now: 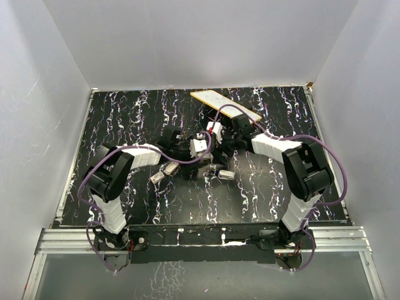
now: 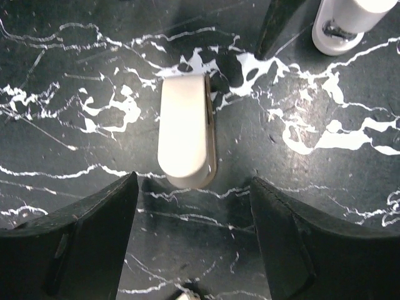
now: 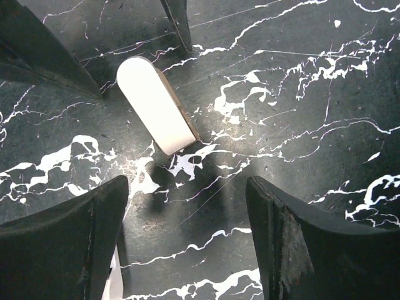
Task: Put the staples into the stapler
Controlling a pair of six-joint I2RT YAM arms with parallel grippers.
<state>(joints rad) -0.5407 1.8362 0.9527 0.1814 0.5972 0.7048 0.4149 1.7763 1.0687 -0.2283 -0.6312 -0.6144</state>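
My left tool [image 2: 195, 209] and right tool [image 3: 186, 200] both gape wide and empty, with the stapler [image 2: 186, 131] flat on the counter [image 2: 75, 75], at twelve o'clock from the left and eleven from the right.

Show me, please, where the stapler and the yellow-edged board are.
stapler [image 2: 184, 131]: left wrist view, middle of its white top face.
yellow-edged board [image 1: 215, 101]: top external view, on its pale flat face.

Smooth matt plastic stapler [image 2: 184, 128], table [image 2: 62, 62] — faintly glossy marbled black
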